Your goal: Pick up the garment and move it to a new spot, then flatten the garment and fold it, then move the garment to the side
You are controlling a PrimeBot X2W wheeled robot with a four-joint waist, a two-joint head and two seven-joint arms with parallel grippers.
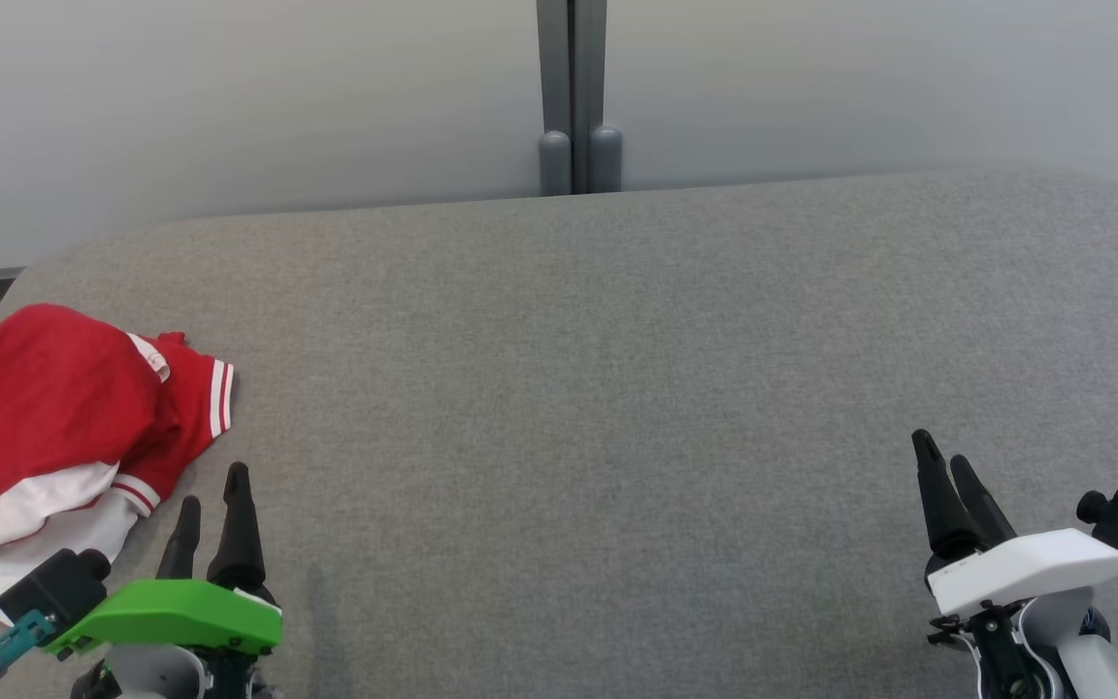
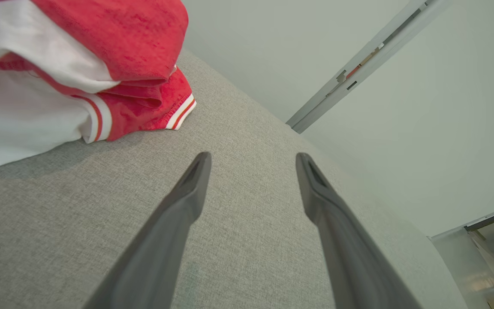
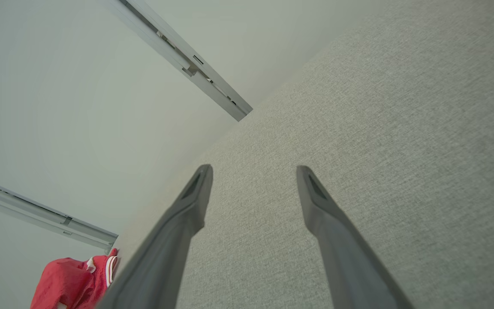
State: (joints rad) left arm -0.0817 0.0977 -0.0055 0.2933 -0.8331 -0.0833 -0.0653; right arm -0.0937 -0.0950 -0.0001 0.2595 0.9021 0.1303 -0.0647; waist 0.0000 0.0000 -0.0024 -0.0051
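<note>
Surface: grey woven fabric table [image 1: 617, 388] with rounded far corners, spanning the head view from edge to edge. Background: plain pale wall panels, joined behind the table's far edge by a grey vertical post [image 1: 574, 97] with two rounded caps at its foot.

Item 1, garment [image 1: 54, 427]: red top with white panels and red-and-white striped cuffs. It lies bunched in a loose heap at the table's left end, toward the near side, partly cut off by the left edge of the head view. One striped cuff points toward the table's middle. The left wrist view shows its layers stacked, red over white, resting on the fabric.

Item 2, left gripper [image 1: 213, 485]: green housing, two long dark fingers. It sits at the lower left of the head view, just beside the garment's near cuff and not touching it. Fingers are spread apart with bare table showing between them, nothing held.

Item 3, right gripper [image 1: 940, 449]: white housing, two long dark fingers. It sits at the lower right of the head view, over bare table, well apart from the garment. Its wrist view shows the fingers parted and empty, with the garment small at the lower left of that view
</note>
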